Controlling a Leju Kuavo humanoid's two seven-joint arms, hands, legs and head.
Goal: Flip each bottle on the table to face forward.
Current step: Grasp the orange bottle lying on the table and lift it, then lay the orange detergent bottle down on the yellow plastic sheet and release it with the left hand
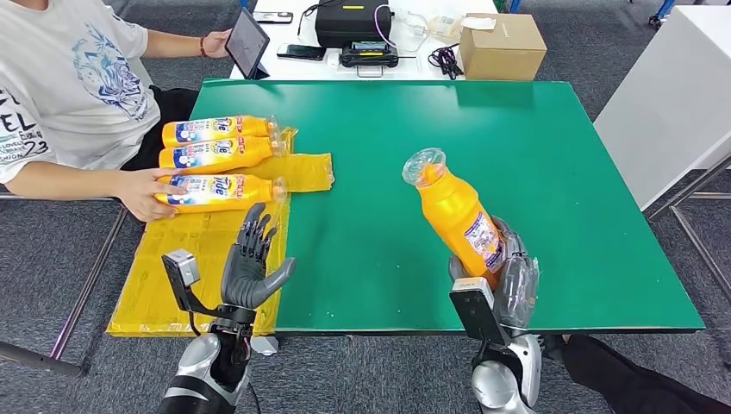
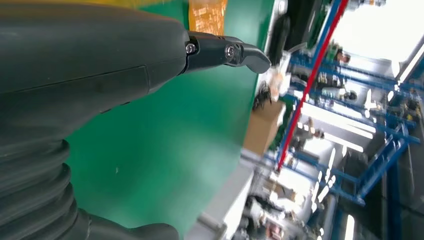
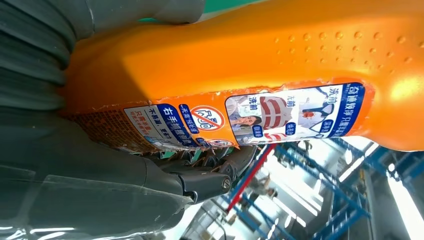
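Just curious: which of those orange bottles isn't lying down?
The bottle held in the right hand, tilted up off the green table. The other three lie flat beside the person.

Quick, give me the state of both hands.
Left hand: open, holding nothing, fingers spread.
Right hand: holding the orange bottle by its base.

Left hand [image 1: 252, 263] spread (right hand [image 1: 509, 276] clasped)

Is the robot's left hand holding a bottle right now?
No. The left hand is raised with fingers spread and nothing in it, near the closest lying bottle, which a person's hand touches.
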